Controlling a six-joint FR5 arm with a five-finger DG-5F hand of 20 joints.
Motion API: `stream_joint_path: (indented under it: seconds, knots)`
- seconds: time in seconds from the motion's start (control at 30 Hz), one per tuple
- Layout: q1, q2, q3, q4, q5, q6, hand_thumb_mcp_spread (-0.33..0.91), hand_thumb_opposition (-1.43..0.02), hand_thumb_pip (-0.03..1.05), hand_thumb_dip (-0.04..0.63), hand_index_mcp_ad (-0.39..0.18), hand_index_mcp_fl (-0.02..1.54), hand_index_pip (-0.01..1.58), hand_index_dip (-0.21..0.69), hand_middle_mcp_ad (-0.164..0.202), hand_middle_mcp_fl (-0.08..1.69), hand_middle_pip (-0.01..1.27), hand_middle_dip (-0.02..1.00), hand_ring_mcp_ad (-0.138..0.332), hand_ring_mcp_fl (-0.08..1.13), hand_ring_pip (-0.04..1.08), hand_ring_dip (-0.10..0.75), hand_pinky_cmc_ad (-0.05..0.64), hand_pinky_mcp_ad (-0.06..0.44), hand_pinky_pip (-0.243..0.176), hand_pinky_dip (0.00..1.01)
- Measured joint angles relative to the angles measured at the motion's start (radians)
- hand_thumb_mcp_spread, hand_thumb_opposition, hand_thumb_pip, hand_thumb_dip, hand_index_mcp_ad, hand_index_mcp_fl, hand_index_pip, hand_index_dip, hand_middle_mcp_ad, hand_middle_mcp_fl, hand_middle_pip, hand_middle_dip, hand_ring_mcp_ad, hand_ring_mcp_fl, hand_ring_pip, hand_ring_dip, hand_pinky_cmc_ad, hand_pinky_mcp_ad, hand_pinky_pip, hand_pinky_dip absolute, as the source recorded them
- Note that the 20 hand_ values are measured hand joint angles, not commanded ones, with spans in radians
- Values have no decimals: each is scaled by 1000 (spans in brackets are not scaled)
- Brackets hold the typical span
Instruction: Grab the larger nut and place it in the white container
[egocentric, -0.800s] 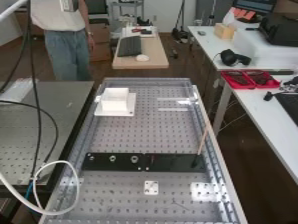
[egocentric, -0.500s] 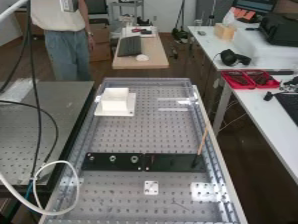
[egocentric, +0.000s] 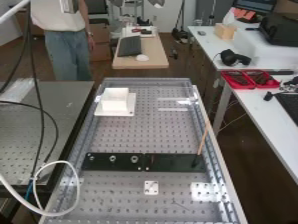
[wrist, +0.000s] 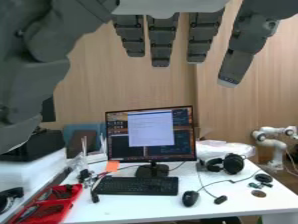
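Hand (wrist: 161, 42) open, its fingers straight and spread apart. On the black bar (egocentric: 106, 167), toward the worktop's (egocentric: 133, 132) near left, the larger nut (egocentric: 113, 158) stands between the smaller nut (egocentric: 91, 158) and the bearing (egocentric: 134, 159); the white container (egocentric: 115, 103) sits at the far left.

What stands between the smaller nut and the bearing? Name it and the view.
The larger nut, on the black bar, between the smaller nut and the bearing; high view.

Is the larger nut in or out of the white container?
Out: the larger nut stands on the black bar, well apart from the white container.
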Motion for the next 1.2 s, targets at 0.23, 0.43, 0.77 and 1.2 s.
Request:
stream_joint_path:
  seconds: [0.23,0.43,0.77,1.2]
  knots:
    - [-1,0,-2,3,1,4,188,-679,466,51,-7,23,89,9,66,40,122,218,166,0,87,134,367,312,-91,648]
    - [-2,2,-5,4,1,7,188,-696,468,47,-7,23,89,10,72,37,122,222,182,0,84,134,367,330,-91,653]
    - [-1,3,-48,30,17,21,190,-696,468,47,-7,21,87,10,72,37,122,222,182,-2,89,140,363,330,-101,653]
    - [4,12,-201,110,104,68,194,-702,483,51,-7,21,87,10,72,37,122,222,185,-2,87,138,375,330,-103,658]
